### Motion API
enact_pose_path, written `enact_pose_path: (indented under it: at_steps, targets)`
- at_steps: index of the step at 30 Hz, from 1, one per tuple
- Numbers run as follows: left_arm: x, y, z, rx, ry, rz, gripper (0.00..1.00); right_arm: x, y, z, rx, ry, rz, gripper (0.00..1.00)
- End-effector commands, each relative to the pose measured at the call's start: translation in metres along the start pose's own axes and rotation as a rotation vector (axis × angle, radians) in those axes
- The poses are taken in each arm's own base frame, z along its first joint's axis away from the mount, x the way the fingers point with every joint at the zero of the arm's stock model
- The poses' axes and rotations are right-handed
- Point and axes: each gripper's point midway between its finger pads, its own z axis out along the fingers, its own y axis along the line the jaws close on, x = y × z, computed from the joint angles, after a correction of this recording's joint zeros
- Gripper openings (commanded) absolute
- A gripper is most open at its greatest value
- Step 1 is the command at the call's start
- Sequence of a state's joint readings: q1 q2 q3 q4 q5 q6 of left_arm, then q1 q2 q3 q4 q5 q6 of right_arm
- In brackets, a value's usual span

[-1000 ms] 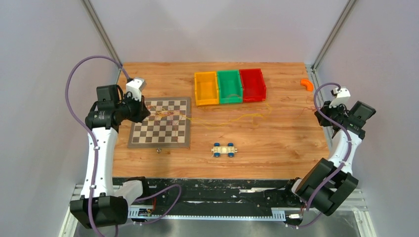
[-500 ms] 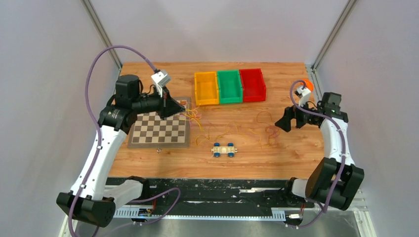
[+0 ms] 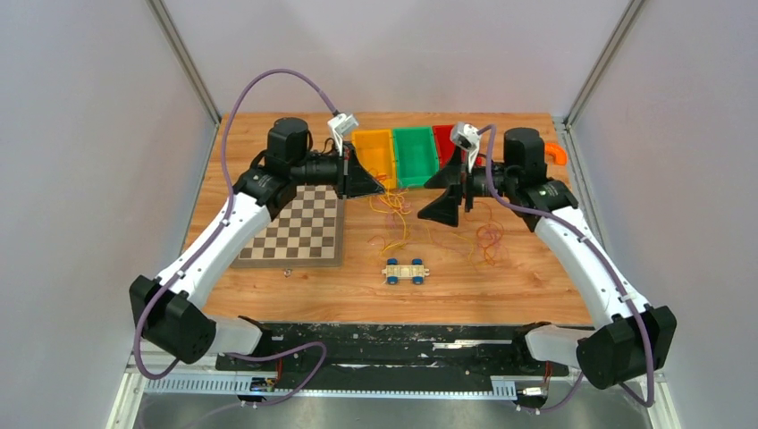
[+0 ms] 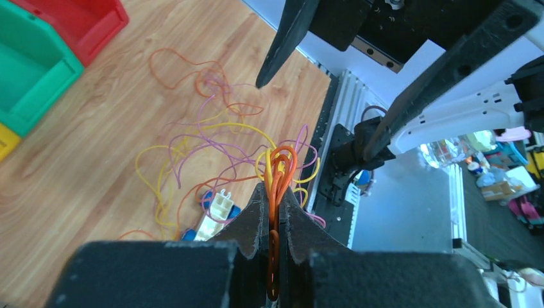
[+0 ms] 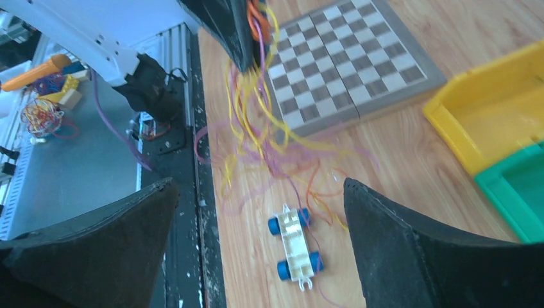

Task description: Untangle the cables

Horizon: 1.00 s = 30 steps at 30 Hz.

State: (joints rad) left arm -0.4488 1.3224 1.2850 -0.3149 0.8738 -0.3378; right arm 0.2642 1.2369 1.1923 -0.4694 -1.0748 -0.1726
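Observation:
The cables [image 3: 394,213] are thin yellow, orange and purple wires. One bunch hangs from my left gripper [image 3: 382,186], which is shut on several orange and yellow strands [image 4: 280,168] above the table's middle. More loops [image 3: 487,237] lie on the wood to the right. In the left wrist view the left gripper [image 4: 274,192] pinches the strands, and the rest of the tangle [image 4: 192,138] spreads below. My right gripper [image 3: 440,198] faces it from the right, open and empty. The right wrist view has its jaws [image 5: 260,186] wide apart above the table, with the cables [image 5: 256,128] hanging ahead.
A small toy chassis with blue wheels [image 3: 405,271] lies just below the tangle. The chessboard [image 3: 299,234] sits to the left. Yellow [image 3: 374,161], green [image 3: 415,156] and red [image 3: 444,136] bins stand behind the grippers. An orange piece [image 3: 560,153] is at the far right.
Both arms swung in from the table's sides to the middle. The right gripper opened and let the cables go. The left gripper carried its bunch from the chessboard toward the centre.

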Motion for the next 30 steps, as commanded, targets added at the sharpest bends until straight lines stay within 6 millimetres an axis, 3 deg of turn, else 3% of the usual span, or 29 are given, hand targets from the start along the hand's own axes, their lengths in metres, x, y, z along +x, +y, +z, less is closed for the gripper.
enact_pose_path:
  at_steps: [1, 3, 7, 10, 11, 12, 13, 14, 15, 17, 20, 21, 24, 27, 30]
  targets:
    - [-0.024, -0.031, 0.012, 0.113, -0.043, 0.034, 0.05, -0.036, -0.005, 0.021, 0.024, -0.102, 0.014, 1.00]
    - [-0.023, -0.032, 0.017, 0.122, -0.037, 0.017, 0.05, -0.034, -0.015, 0.030, 0.028, -0.093, 0.046, 0.99]
    - [-0.023, -0.029, 0.022, 0.124, -0.035, -0.026, 0.04, -0.031, -0.006, 0.051, -0.016, -0.070, 0.014, 0.92]
    - [-0.025, -0.032, 0.023, 0.144, -0.039, -0.044, 0.03, -0.018, -0.010, 0.061, 0.002, -0.044, 0.006, 0.80]
    - [-0.026, -0.033, 0.023, 0.148, -0.040, -0.046, 0.03, -0.014, -0.013, 0.062, 0.014, -0.038, 0.012, 0.67]
    - [-0.025, -0.034, 0.022, 0.153, -0.038, -0.048, 0.03, -0.012, -0.016, 0.062, 0.026, -0.034, 0.013, 0.48]
    - [-0.025, -0.035, 0.020, 0.150, -0.038, -0.046, 0.03, -0.010, -0.017, 0.061, 0.037, -0.032, 0.014, 0.19]
    - [-0.021, -0.033, 0.019, 0.142, -0.025, -0.048, 0.04, -0.011, -0.019, 0.058, 0.057, -0.034, 0.014, 0.02]
    - [-0.022, -0.032, 0.014, 0.131, -0.028, -0.039, 0.05, -0.013, -0.020, 0.054, 0.069, -0.036, -0.017, 0.00]
    - [-0.016, -0.020, 0.002, 0.074, -0.015, -0.045, 0.17, -0.015, -0.020, 0.044, 0.090, -0.043, -0.032, 0.00]
    - [-0.009, 0.012, -0.018, -0.029, -0.050, -0.092, 0.48, -0.016, -0.013, 0.035, 0.090, -0.058, -0.040, 0.00]
    - [-0.010, 0.013, -0.024, -0.043, -0.071, -0.075, 0.59, -0.016, -0.009, 0.034, 0.075, -0.060, -0.036, 0.00]
    - [0.003, 0.022, -0.026, -0.063, -0.082, -0.053, 0.71, -0.015, -0.001, 0.036, 0.027, -0.056, -0.012, 0.00]
    - [0.001, 0.019, -0.022, -0.025, -0.110, -0.040, 0.85, -0.014, 0.002, 0.038, -0.001, -0.053, -0.007, 0.00]
    - [-0.001, 0.012, -0.013, 0.023, -0.112, -0.018, 0.90, -0.014, 0.005, 0.038, -0.020, -0.052, 0.006, 0.00]
